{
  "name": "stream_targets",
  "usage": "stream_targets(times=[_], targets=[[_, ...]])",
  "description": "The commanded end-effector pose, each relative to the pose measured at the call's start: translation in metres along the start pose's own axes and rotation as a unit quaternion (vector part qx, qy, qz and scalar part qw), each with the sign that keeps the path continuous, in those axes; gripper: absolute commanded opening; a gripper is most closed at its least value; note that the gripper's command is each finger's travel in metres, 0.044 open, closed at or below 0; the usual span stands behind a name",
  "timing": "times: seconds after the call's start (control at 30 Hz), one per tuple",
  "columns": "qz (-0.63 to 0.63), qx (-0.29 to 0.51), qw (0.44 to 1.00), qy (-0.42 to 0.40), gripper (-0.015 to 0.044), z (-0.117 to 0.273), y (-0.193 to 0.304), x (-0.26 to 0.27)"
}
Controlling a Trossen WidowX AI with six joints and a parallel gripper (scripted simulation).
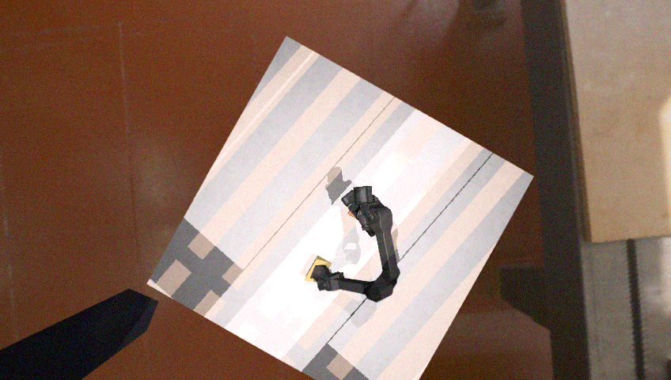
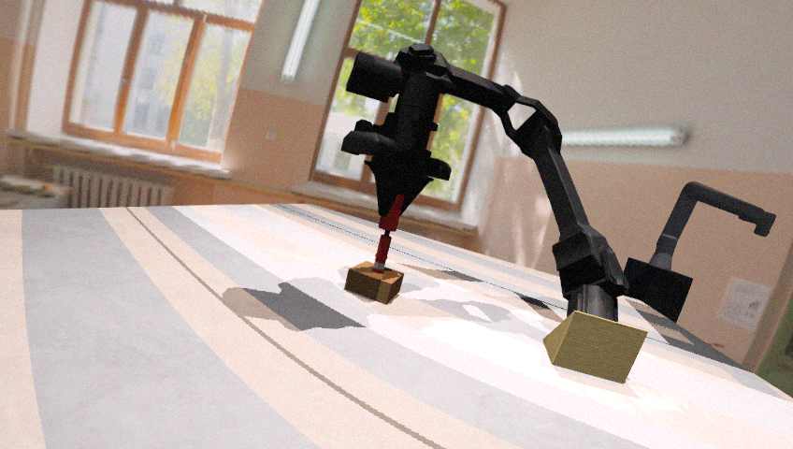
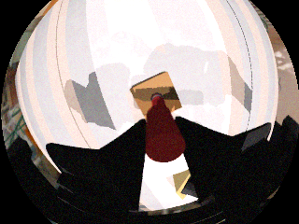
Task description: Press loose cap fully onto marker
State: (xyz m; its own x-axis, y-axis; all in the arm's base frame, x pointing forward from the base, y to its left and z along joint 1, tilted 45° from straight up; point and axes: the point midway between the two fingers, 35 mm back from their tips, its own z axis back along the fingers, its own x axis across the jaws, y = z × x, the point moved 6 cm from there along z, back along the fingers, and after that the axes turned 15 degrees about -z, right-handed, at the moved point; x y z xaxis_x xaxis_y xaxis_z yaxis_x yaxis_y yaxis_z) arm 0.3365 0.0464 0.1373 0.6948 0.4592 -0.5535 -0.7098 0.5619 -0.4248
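Note:
My gripper (image 2: 391,204) (image 3: 160,122) is shut on the red cap (image 2: 390,221) (image 3: 164,142), which tapers downward and leans slightly in the exterior view. The red marker (image 2: 383,248) stands in the wooden holder block (image 1: 351,214) (image 2: 373,282) (image 3: 167,81), with a light band near its foot. The cap is right above the marker, roughly in line with it. The marker's black tip still shows between cap and body in the exterior view. Whether the cap's rim touches the tip cannot be told. In the wrist view the cap hides most of the marker.
A yellowish wedge-shaped block (image 1: 311,271) (image 2: 598,347) lies beside the arm's base. A dark box with a bent arm-like post (image 2: 659,289) stands behind the base in the exterior view. The table (image 1: 263,155) (image 2: 83,333) has a striped top, with arm shadows around the holder.

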Motion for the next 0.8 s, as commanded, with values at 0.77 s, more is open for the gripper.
stream_targets(times=[0.77], targets=[[0.000, -0.004, 1.000, 0.000, 0.0000, -0.043, 0.000, -0.002]])
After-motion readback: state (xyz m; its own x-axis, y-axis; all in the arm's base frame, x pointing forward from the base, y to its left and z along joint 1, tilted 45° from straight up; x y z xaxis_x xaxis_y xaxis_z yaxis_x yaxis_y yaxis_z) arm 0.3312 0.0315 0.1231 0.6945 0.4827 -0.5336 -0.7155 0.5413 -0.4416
